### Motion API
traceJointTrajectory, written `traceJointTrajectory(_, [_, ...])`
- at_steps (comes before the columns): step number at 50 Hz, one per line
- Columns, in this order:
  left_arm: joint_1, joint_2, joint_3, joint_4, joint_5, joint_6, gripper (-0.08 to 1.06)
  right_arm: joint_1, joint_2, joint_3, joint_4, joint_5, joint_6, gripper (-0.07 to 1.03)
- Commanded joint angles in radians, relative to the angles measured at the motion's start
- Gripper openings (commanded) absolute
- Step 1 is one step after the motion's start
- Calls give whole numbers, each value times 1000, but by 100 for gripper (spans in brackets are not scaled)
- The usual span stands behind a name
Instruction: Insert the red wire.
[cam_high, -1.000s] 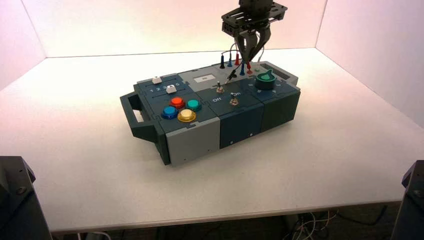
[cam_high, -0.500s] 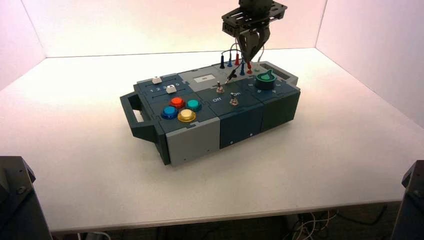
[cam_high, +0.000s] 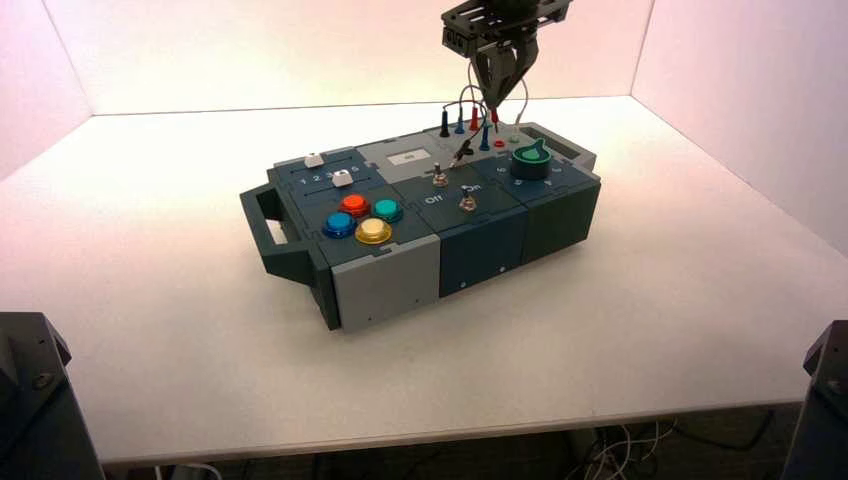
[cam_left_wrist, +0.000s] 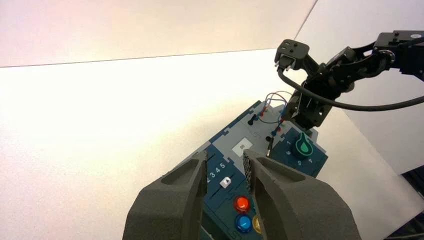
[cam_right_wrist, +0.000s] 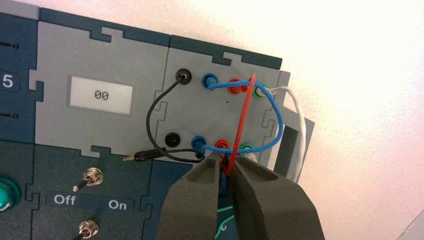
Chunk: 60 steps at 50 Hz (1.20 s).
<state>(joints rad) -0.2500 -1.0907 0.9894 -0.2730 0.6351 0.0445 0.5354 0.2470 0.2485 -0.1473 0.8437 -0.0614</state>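
right claw clamped on red wire, above red socket; left claw apart, parked at left

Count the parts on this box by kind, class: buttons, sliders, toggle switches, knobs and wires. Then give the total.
Buttons: 4
Sliders: 2
Toggle switches: 2
Knob: 1
Wires: 4 (red, black, blue, white)
Total: 13
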Motion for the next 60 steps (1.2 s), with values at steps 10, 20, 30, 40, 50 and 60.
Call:
traceJointTrajectory(10, [0,9,-38,0,-11,0,41,3,-12,-28,-9,2,2,-3])
traceJointTrajectory(20, [0,11,-38,2,-11,0,41,2,3,-29,-9,2,2,-3])
traceJointTrajectory(30, [0,11,-41,2,-11,0,41,2,14,-31,-11,2,2,-3])
traceJointTrajectory(40, [0,11,-43,3,-11,0,41,0,21,-28,-14,2,2,-3])
traceJointTrajectory(50, [0,11,-43,3,-11,0,41,0,32,-29,-15,14,2,-3])
traceJointTrajectory(60, [2,12,-43,5,-11,2,41,0,43,-31,-21,55,0,-3])
